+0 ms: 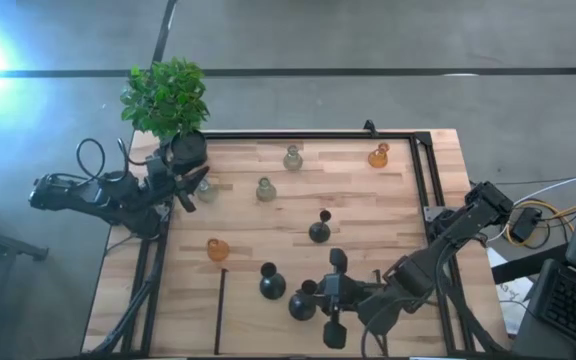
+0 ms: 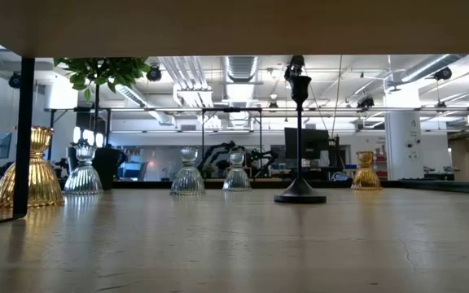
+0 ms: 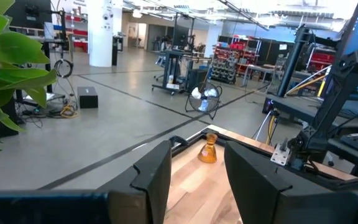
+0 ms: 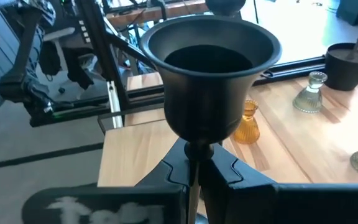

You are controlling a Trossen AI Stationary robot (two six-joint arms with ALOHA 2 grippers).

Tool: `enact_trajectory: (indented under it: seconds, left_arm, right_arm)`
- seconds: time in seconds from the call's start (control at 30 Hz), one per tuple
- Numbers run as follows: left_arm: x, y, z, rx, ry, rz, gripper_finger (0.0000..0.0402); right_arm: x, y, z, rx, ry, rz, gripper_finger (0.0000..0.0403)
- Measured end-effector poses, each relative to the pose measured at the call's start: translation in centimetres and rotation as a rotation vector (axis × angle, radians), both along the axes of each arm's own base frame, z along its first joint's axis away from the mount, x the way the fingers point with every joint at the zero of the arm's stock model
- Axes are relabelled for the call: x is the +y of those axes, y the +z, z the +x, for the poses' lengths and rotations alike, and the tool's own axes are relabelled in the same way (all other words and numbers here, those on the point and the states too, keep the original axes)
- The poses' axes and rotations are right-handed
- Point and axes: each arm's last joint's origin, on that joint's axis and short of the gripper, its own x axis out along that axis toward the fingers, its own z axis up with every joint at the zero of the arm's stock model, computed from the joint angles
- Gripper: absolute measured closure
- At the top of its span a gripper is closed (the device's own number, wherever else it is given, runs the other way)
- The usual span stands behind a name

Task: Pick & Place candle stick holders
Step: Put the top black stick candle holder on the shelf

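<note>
One black pot (image 1: 189,150) holds green plant (image 1: 166,95)

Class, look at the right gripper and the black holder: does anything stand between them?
Nothing does: the right gripper is already shut on the thin stem of the black cup-topped candle stick holder, near the table's front edge.

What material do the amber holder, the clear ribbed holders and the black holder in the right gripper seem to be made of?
Amber holder: probably tinted glass; it is translucent, ribbed and glints.
Clear ribbed holders: likely pressed glass, see-through, with bright highlights; plastic cannot be ruled out.
Black holder clamped by its thin stem in the right gripper: opaque, smooth, satin sheen, perhaps painted metal.
</note>
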Motion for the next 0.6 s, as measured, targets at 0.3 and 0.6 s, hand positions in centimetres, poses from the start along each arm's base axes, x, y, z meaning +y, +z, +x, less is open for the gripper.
enact_trajectory:
  seconds: [0.3,0.6]
  left_arm:
    - [0.00,0.01,0.00,-0.003,0.000,-0.003,0.0248]
    - [0.00,0.01,0.00,-0.002,0.000,-0.001,0.0248]
  right_arm:
    - [0.24,-0.16,-0.03,0.004,0.009,0.007,0.0392]
    - [0.29,-0.28,-0.09,0.019,0.026,0.003,0.0392]
